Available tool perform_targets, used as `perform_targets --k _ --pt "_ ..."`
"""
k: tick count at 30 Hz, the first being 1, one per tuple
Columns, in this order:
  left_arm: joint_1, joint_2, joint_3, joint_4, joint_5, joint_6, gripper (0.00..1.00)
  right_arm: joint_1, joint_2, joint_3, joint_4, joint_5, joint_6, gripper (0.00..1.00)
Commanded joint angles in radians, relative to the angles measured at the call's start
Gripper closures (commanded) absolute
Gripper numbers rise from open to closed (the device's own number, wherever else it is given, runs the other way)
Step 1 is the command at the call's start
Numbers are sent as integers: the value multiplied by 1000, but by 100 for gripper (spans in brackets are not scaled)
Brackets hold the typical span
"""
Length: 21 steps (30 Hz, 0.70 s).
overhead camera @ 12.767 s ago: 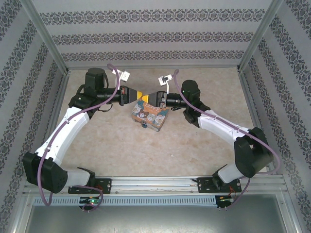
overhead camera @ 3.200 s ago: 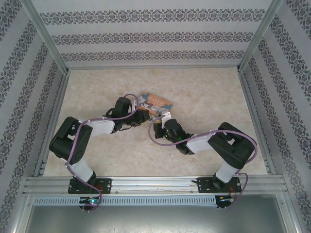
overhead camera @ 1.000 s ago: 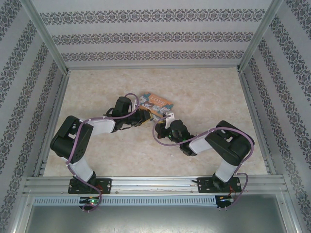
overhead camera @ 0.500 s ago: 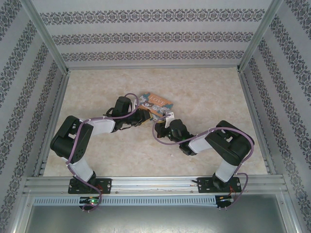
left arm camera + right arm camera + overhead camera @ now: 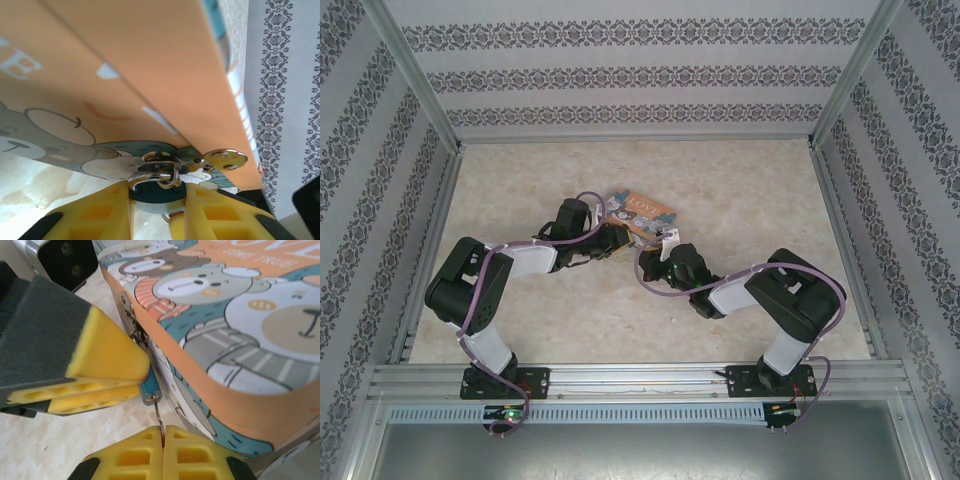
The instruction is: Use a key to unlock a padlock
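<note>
While the left gripper (image 5: 141, 379) pinches the padlock (image 5: 149, 390), jaws partly open around its teal body, the right gripper (image 5: 163, 432) is closed tight on the key (image 5: 157, 415), pointing to 12 o'clock against the padlock, hung at 6 o'clock on the box (image 5: 240, 315).

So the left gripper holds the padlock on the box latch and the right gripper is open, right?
No. The right gripper is shut, pinching a thin key under the padlock; the right wrist view shows it. The left gripper does hold the padlock on the box latch.
</note>
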Motion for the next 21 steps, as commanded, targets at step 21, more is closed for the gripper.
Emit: perform_targets --k 21 --pt "-18 19 19 71 93 -94 73 16 2 -16 123 85 22 100"
